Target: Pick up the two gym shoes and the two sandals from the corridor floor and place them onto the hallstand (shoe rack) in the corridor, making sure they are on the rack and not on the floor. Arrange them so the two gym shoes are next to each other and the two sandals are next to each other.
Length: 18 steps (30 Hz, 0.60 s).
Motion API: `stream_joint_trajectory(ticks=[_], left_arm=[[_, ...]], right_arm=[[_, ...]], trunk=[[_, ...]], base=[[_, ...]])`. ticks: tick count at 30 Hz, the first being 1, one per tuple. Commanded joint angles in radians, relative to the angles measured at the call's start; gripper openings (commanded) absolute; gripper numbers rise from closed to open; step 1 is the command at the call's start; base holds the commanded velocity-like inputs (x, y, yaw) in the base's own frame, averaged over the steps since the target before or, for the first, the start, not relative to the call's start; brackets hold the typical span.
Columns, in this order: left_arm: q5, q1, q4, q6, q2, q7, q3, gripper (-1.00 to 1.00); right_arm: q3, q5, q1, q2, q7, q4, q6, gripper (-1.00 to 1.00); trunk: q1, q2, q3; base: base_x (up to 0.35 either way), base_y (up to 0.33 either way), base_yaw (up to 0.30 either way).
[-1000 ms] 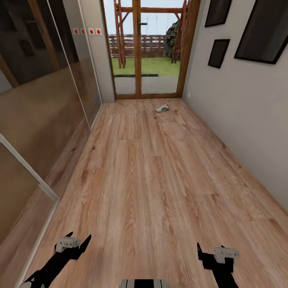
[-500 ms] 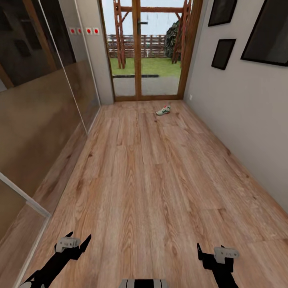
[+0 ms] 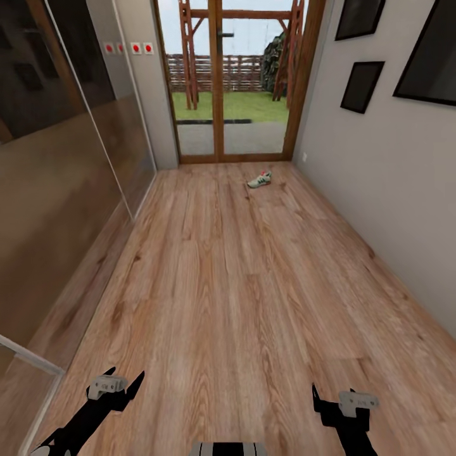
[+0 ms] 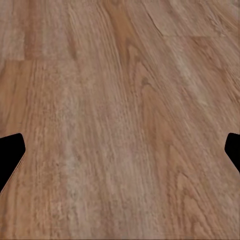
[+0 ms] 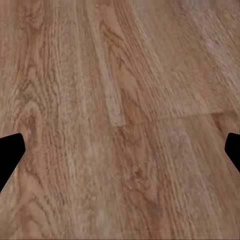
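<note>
The corridor floor (image 3: 234, 278) is light wood-grain plank, running to a glazed wooden door (image 3: 231, 79) at the far end; a glass-fronted wall (image 3: 63, 158) lines one side, dark framed pictures (image 3: 362, 85) hang on the other; one gym shoe (image 3: 259, 180) lies on the floor just before the door, well apart from both grippers; the left gripper (image 3: 121, 385) and right gripper (image 3: 332, 398) hang low over bare planks, fingers (image 4: 11, 152) spread apart, released, holding nothing.
</note>
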Motion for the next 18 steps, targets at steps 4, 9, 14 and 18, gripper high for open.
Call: stream_joint_trajectory(ticks=[4, 9, 14, 18], left_arm=[[0.0, 0.0, 0.0, 0.0, 0.0, 0.0, 0.0, 1.0], [0.0, 0.0, 0.0, 0.0, 0.0, 0.0, 0.0, 1.0], [0.0, 0.0, 0.0, 0.0, 0.0, 0.0, 0.0, 1.0], [0.0, 0.0, 0.0, 0.0, 0.0, 0.0, 0.0, 1.0]], right_arm=[[0.0, 0.0, 0.0, 0.0, 0.0, 0.004, 0.0, 1.0], [0.001, 0.0, 0.0, 0.0, 0.0, 0.015, 0.0, 1.0], [0.002, 0.0, -0.001, 0.0, 0.0, 0.02, 0.0, 1.0], [0.003, 0.0, -0.001, 0.0, -0.001, 0.022, 0.0, 1.0]], trunk=[[0.0, 0.0, 0.0], [0.0, 0.0, 0.0], [0.0, 0.0, 0.0], [0.0, 0.0, 0.0]], base=[[0.33, 0.0, 0.0], [0.33, 0.0, 0.0], [0.33, 0.0, 0.0], [0.33, 0.0, 0.0]])
